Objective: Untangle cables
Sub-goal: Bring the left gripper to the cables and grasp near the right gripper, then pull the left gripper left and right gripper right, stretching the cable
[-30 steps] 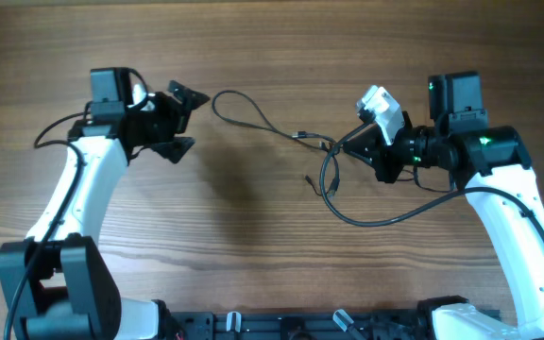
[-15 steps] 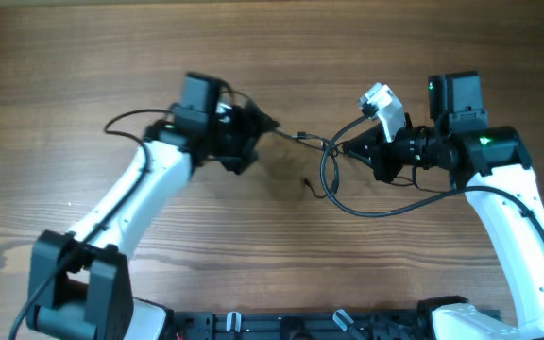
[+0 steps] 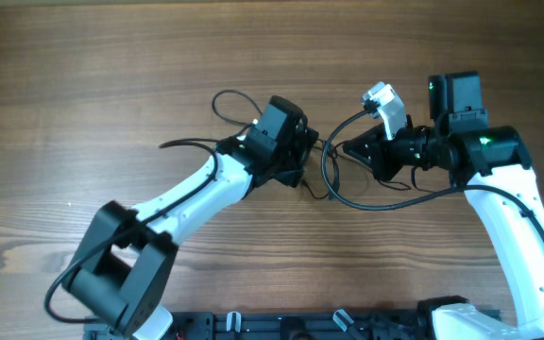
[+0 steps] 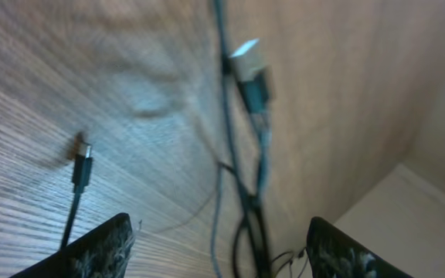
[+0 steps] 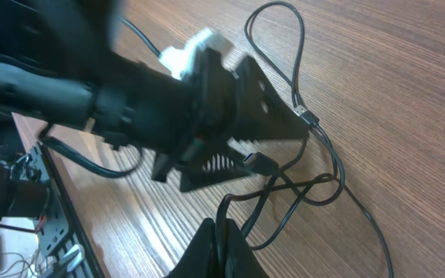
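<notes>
The thin black cables (image 3: pixel 374 205) lie tangled at the table's middle, with one loop trailing left (image 3: pixel 223 94) and another below my right arm. My right gripper (image 3: pixel 341 148) is shut on a cable strand (image 5: pixel 315 189), which is pinched between its fingertips (image 5: pixel 221 228). My left gripper (image 3: pixel 307 156) has its jaws apart right beside it, straddling several strands (image 4: pixel 261 154) without touching them. A silver-tipped plug (image 4: pixel 247 58) and a small plug end (image 4: pixel 82 168) lie ahead of the left fingers (image 4: pixel 103 247). In the right wrist view the left gripper (image 5: pixel 284 150) hangs over the tangle.
The two grippers are only a few centimetres apart above the wooden table (image 3: pixel 83 66). The arm bases and a black rail (image 3: pixel 291 326) stand along the near edge. The left arm's own thicker wire (image 3: pixel 182 144) trails behind it.
My left arm has swung from the far left across to the tangle, and its jaws have narrowed somewhat. The right gripper has held its place, and the lower cable loop has drawn up slightly.
</notes>
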`<state>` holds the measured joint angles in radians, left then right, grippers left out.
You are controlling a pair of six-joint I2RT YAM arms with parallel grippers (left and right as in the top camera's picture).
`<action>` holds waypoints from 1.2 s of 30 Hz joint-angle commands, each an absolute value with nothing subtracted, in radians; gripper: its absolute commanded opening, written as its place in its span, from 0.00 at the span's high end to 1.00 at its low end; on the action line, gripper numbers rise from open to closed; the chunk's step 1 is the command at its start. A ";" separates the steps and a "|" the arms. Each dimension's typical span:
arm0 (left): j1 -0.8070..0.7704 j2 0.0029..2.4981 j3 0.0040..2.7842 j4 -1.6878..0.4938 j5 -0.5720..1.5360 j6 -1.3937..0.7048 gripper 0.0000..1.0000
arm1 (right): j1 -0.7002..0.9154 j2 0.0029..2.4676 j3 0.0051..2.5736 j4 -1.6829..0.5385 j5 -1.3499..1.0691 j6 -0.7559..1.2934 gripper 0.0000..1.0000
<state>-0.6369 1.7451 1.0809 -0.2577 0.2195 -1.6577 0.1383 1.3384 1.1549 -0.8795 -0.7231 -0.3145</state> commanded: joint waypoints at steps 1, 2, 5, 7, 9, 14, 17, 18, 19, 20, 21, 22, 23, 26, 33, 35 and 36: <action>-0.640 1.792 1.079 -0.249 0.358 -1.654 0.38 | 0.137 1.330 1.173 -0.878 -0.670 -0.278 0.96; -0.641 1.796 1.079 -0.251 0.358 -1.653 0.40 | 0.137 1.330 1.173 -0.878 -0.670 -0.277 0.96; -0.641 1.805 1.079 -0.249 0.357 -1.657 0.42 | 0.137 1.330 1.173 -0.878 -0.670 -0.277 0.96; -0.641 1.806 1.079 -0.229 0.359 -1.658 0.27 | 0.137 1.330 1.173 -0.878 -0.671 -0.273 0.96; -0.644 1.806 1.079 -0.178 0.360 -1.658 0.24 | 0.137 1.330 1.173 -0.876 -0.670 -0.255 0.96; -0.653 1.808 1.079 -0.115 0.358 -1.657 0.39 | 0.137 1.330 1.173 -0.876 -0.670 -0.255 0.96; -0.653 1.820 1.079 -0.115 0.351 -1.658 0.46 | 0.137 1.330 1.173 -0.878 -0.670 -0.254 0.96; -0.654 1.823 1.079 -0.115 0.346 -1.658 0.51 | 0.137 1.330 1.173 -0.879 -0.670 -0.254 0.96; -0.654 1.824 1.079 -0.115 0.335 -1.658 0.60 | 0.137 1.330 1.173 -0.879 -0.670 -0.255 0.95; -0.654 1.824 1.079 -0.115 0.324 -1.658 0.63 | 0.137 1.330 1.173 -0.879 -0.670 -0.254 0.96; -0.654 1.824 1.079 -0.116 0.304 -1.658 0.66 | 0.137 1.330 1.173 -0.879 -0.670 -0.254 0.95; -0.654 1.824 1.079 -0.116 0.284 -1.658 0.67 | 0.137 1.330 1.173 -0.879 -0.670 -0.254 0.96; -0.654 1.824 1.079 -0.115 0.273 -1.658 0.69 | 0.137 1.330 1.173 -0.879 -0.670 -0.255 0.95; -0.654 1.826 1.079 -0.115 0.236 -1.739 0.74 | 0.137 1.330 1.173 -0.881 -0.670 -0.195 0.96; -0.659 1.827 1.079 -0.108 0.266 -1.853 0.62 | 0.137 1.330 1.170 -0.888 -0.670 -0.174 0.96; -0.659 1.827 1.079 -0.108 0.337 -1.869 0.60 | 0.137 1.330 1.170 -0.888 -0.670 -0.172 0.95; -0.659 1.827 1.079 -0.108 0.362 -1.872 0.62 | 0.137 1.330 1.170 -0.887 -0.670 -0.172 0.95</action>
